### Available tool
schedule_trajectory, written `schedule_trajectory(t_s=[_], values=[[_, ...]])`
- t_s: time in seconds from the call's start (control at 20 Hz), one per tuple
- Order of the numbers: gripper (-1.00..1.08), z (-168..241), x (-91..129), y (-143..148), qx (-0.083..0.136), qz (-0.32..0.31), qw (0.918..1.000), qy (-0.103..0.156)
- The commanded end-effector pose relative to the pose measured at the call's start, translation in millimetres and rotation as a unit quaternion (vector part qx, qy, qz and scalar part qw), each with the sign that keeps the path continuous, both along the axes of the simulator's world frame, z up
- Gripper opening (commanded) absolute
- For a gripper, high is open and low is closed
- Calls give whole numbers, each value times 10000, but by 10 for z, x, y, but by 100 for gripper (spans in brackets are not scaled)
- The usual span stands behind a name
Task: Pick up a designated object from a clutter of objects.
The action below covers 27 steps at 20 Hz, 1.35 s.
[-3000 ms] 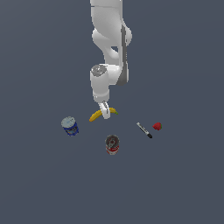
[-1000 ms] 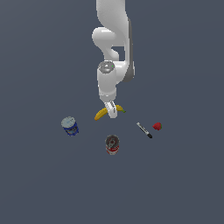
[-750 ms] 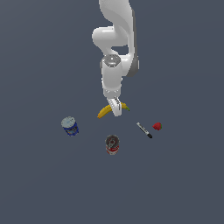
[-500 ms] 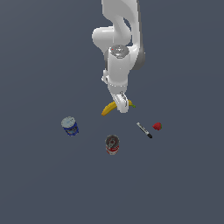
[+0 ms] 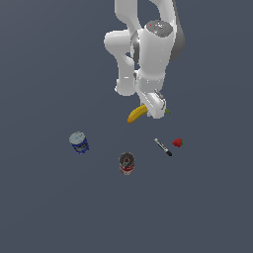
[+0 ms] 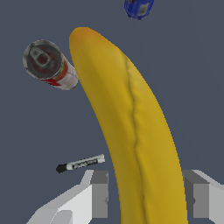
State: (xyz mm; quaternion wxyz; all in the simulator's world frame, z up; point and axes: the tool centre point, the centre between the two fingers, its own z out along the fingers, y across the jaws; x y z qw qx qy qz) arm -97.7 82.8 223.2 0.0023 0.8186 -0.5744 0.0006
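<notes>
The gripper (image 5: 156, 109) pinches the banana (image 5: 137, 113) between its fingers (image 6: 99, 194), lifted off the floor; the arm hides most of its green-tipped end. Beyond the fingers lie the red can (image 6: 49, 64) and marker (image 6: 81, 163), while the blue can (image 6: 138, 8) is cut off in the wrist view

arm (image 5: 148, 49): glossy white rounded links | joint caps: grey discs, dark seams | gripper (image 5: 154, 106): white body, grey finger pads (image 6: 99, 194)
</notes>
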Motion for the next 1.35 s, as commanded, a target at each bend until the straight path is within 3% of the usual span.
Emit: schedule_trajectory(t_s=[0.0,0.65,1.3], values=[[-100,229,64,156,3,1,10000,-6],[-100,1186,388,833,19,7,10000,-7],[-100,1466,506,1033,22,7,10000,-7]])
